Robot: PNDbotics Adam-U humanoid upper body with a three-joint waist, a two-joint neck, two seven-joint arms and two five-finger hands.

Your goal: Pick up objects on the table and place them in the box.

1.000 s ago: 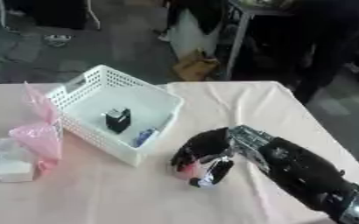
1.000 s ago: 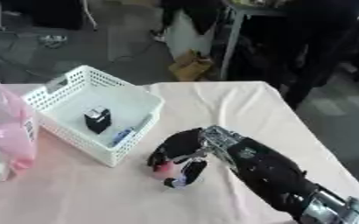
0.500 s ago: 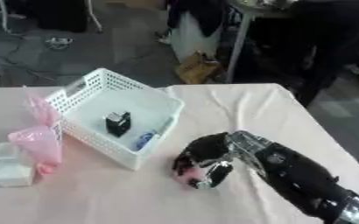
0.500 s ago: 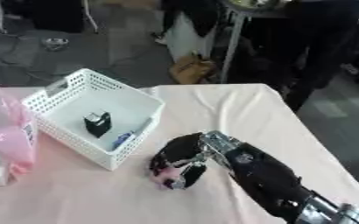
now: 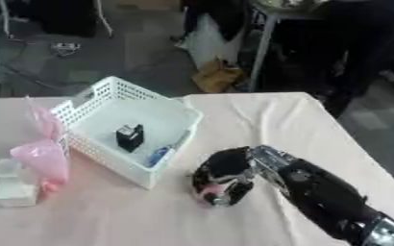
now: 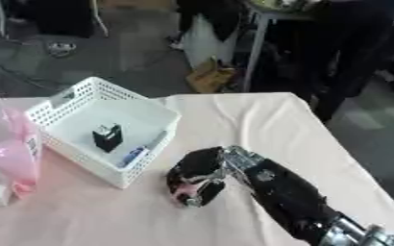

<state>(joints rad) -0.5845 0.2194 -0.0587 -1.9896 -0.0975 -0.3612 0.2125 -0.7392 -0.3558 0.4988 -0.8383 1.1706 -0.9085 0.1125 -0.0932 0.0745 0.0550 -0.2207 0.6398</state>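
Right hand (image 5: 221,175) curls around a pink object (image 5: 210,196) beside the white basket (image 5: 93,98).

White perforated plastic box (image 5: 108,103) on matt cloth (image 5: 259,120).

Desk (image 5: 259,120) under a pale pink cloth, with four things lying on it.

A white perforated basket (image 5: 99,103) sits at about 10 o'clock. Just beside it, at 9 o'clock, stands a pink bag (image 5: 42,156), touching a white box (image 5: 13,190) at 8 o'clock. The right hand (image 5: 221,175) rests at 5 o'clock, curled over something pink.
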